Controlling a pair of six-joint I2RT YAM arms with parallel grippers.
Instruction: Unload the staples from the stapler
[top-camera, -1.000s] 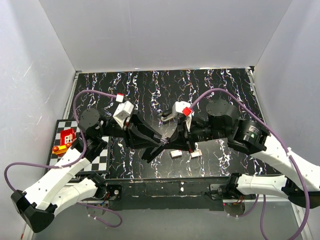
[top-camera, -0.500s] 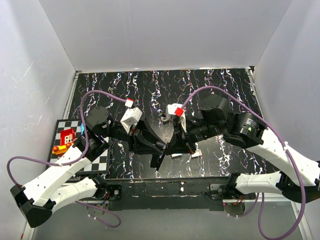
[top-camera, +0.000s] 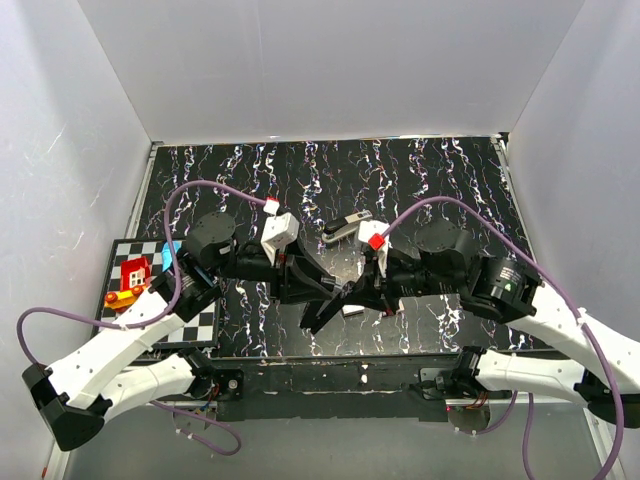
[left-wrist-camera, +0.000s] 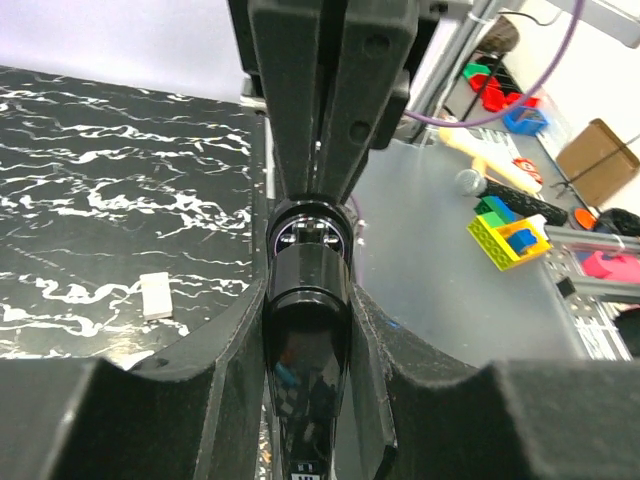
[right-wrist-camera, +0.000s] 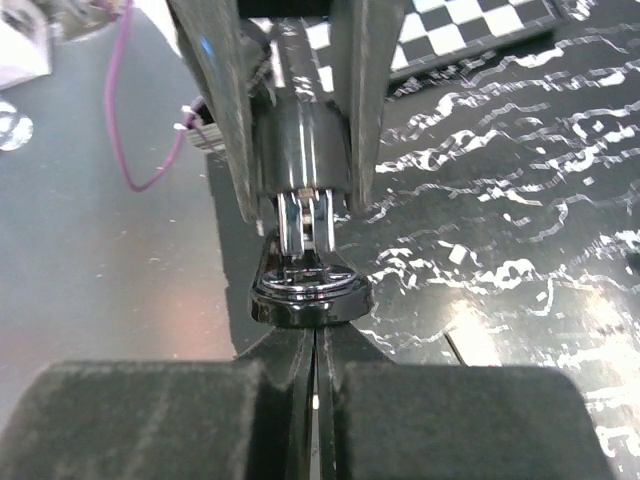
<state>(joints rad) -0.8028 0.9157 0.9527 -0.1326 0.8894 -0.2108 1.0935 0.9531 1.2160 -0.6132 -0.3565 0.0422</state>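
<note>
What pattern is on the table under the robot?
Black with white marble-like streaks on the table; clearest in the top external view.

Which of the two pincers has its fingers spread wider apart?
The left pincer: its fingers sit on either side of the black stapler, while the right pincer has its fingers pressed together at the stapler's end.

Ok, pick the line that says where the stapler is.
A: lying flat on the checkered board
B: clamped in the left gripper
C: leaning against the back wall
B: the left wrist view shows the stapler clamped in the left gripper, nowhere near the board or the wall.
</note>
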